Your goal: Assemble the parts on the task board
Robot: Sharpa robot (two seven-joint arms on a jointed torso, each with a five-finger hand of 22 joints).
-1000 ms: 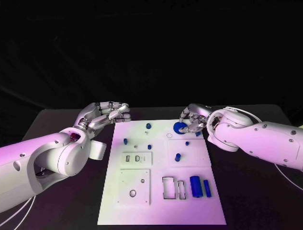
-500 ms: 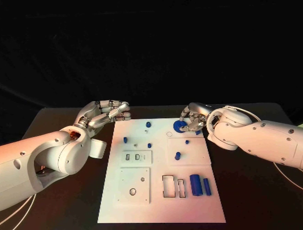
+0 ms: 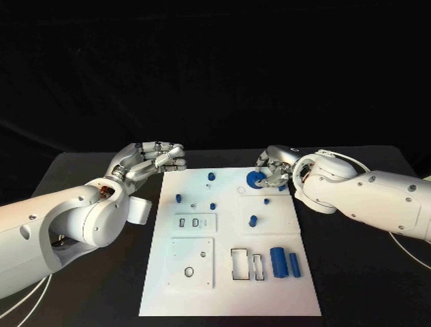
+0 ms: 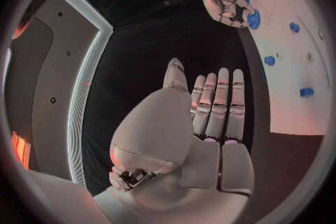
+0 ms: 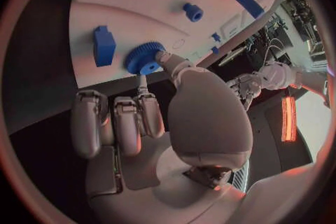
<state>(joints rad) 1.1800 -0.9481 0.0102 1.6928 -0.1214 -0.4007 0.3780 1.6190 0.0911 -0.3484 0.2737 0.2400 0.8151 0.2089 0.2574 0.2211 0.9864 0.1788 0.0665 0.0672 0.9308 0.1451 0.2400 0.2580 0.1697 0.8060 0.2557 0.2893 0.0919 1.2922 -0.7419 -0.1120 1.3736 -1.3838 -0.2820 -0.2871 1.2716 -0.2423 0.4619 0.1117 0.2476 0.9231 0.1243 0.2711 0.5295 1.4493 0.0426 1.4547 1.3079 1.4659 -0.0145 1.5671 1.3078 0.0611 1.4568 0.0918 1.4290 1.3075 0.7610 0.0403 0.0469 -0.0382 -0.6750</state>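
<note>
Right hand [image 3: 274,172] is pinching the blue gear [image 3: 257,180] at its fingertips over the task board [image 3: 230,272]. Left hand [image 3: 152,162] is hovering empty, fingers loosely apart.

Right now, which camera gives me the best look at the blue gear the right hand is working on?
The right wrist view: the blue gear is close, its teeth visible, pinched by the right hand. The head view shows it small, partly behind the fingers. The left wrist view shows it distant, beside that hand.
</note>
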